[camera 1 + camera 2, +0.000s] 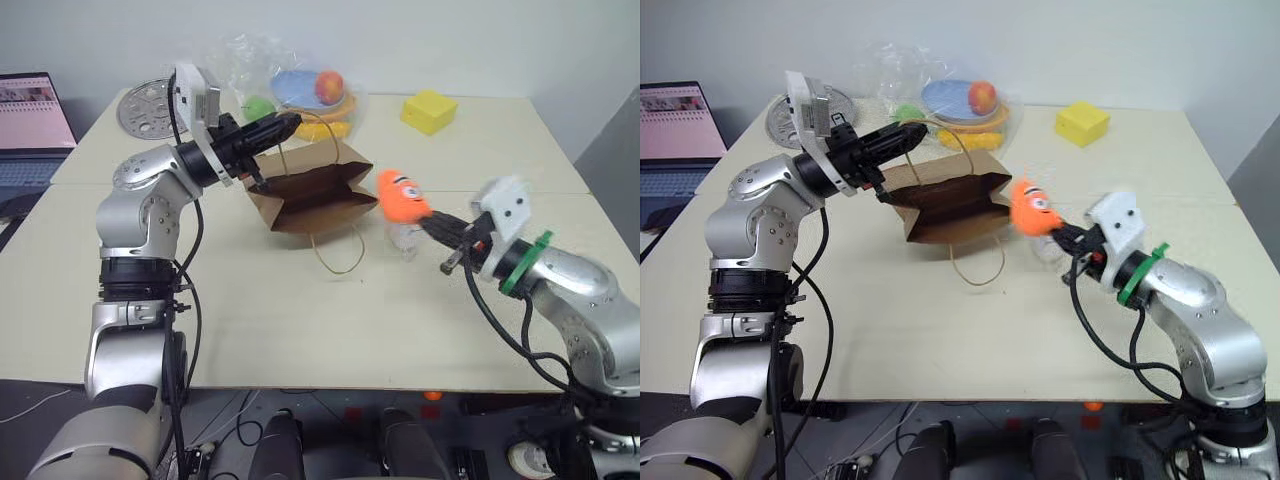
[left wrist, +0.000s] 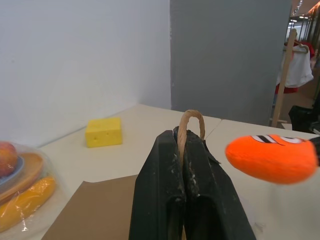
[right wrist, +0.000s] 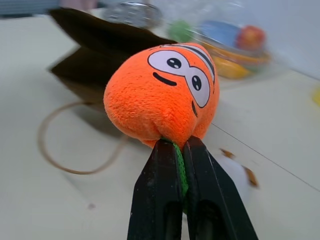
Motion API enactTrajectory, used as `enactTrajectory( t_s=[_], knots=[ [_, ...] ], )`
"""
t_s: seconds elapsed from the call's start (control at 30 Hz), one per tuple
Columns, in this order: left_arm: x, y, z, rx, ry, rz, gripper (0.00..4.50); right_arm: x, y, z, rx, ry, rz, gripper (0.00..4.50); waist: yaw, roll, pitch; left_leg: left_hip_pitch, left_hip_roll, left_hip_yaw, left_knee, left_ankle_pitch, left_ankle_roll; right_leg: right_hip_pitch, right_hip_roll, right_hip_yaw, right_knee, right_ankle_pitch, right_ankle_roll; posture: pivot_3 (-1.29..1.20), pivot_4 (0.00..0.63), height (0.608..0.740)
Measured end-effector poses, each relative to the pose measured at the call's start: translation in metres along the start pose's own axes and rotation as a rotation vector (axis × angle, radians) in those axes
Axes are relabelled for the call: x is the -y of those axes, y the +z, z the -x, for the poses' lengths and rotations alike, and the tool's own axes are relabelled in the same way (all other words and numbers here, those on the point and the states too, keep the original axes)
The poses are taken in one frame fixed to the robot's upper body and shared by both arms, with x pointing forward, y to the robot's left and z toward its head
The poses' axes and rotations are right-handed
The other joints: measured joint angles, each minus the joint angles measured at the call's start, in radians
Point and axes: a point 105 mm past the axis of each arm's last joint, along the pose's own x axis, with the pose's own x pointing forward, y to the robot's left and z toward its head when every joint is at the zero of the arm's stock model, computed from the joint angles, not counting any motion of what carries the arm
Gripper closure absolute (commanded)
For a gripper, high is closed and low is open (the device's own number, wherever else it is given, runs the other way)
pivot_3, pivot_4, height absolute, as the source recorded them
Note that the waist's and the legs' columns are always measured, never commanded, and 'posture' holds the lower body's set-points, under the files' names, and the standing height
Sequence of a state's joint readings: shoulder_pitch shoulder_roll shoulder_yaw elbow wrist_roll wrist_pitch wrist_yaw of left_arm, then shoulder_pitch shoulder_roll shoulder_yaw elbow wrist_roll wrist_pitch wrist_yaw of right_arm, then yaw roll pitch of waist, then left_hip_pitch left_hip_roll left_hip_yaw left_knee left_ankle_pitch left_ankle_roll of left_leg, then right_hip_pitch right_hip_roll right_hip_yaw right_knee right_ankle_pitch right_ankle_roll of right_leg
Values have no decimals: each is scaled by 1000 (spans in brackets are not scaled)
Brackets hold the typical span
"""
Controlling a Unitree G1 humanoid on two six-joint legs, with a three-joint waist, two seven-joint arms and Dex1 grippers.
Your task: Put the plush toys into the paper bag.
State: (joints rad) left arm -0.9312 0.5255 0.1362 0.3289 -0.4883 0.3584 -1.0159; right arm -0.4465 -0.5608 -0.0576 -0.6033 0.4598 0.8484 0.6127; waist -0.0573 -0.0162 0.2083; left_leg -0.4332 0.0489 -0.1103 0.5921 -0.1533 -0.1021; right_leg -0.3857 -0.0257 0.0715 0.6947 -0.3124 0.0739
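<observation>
The orange plush toy (image 1: pixel 403 197) with a cartoon face hangs in the air just right of the paper bag (image 1: pixel 315 195). My right gripper (image 1: pixel 428 218) is shut on the green leaves (image 3: pixel 179 170) at its base. The white plush toy (image 1: pixel 403 238) lies on the table right below the orange one. The brown paper bag sits at mid-table with its mouth facing me. My left gripper (image 1: pixel 292 122) is shut on the bag's upper loop handle (image 2: pixel 191 125) and holds it up. The other handle (image 1: pixel 338 255) lies as a loop on the table.
A yellow block (image 1: pixel 429 111) sits at the back right. A clear plastic bag (image 1: pixel 310 92) with fruit on a plate stands behind the paper bag. A round metal disc (image 1: pixel 150 108) and a laptop (image 1: pixel 35 120) are at the back left.
</observation>
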Motion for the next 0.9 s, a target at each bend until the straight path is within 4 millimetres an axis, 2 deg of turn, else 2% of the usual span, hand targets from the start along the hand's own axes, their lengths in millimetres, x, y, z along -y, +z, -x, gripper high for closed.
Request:
enactTrajectory(
  t_s=[0.1,0.2,0.33,0.4,0.5,0.63,0.8,0.9],
  knots=[
    [1,0,-2,0,-6,1,4500,-16,8,-21,28,94,-35,4442,-2,0,0,0,0,0,0,0,0,0,0,0,1,1,-1,0,150,740],
    [3,0,-5,-2,-15,0,4500,-28,2,-39,3,129,-81,4442,-1,0,0,0,0,0,0,0,0,0,0,0,1,1,-2,0,150,740],
    [4,0,-5,1,-19,2,4500,-24,-10,-68,-84,98,-70,4442,0,0,0,0,0,0,0,0,0,-1,0,0,1,1,-2,0,150,740],
    [6,1,-7,5,-28,6,4500,-23,-9,-84,-94,90,-75,4442,-1,0,0,0,0,0,0,0,0,-1,0,0,2,1,-2,0,150,740],
    [9,3,-8,6,-37,-1,4500,-13,-7,-98,-112,56,-65,4442,0,0,0,0,0,0,0,0,0,-1,0,0,1,1,-2,0,150,740],
    [13,3,-7,6,-47,4,4500,-5,-19,-110,-150,29,-85,4442,1,0,0,-1,0,0,-1,0,0,-2,0,-1,2,1,-2,0,150,740],
    [17,3,-7,3,-61,8,4500,-12,-15,-130,-150,65,-66,4442,-2,0,0,-1,0,0,-1,0,0,-2,0,-1,2,1,-2,0,150,740],
    [19,3,-8,0,-66,16,4500,-15,-14,-149,-139,63,-75,4442,-6,0,0,0,0,0,-1,0,0,-2,0,-1,2,1,-2,0,150,740]
  ],
)
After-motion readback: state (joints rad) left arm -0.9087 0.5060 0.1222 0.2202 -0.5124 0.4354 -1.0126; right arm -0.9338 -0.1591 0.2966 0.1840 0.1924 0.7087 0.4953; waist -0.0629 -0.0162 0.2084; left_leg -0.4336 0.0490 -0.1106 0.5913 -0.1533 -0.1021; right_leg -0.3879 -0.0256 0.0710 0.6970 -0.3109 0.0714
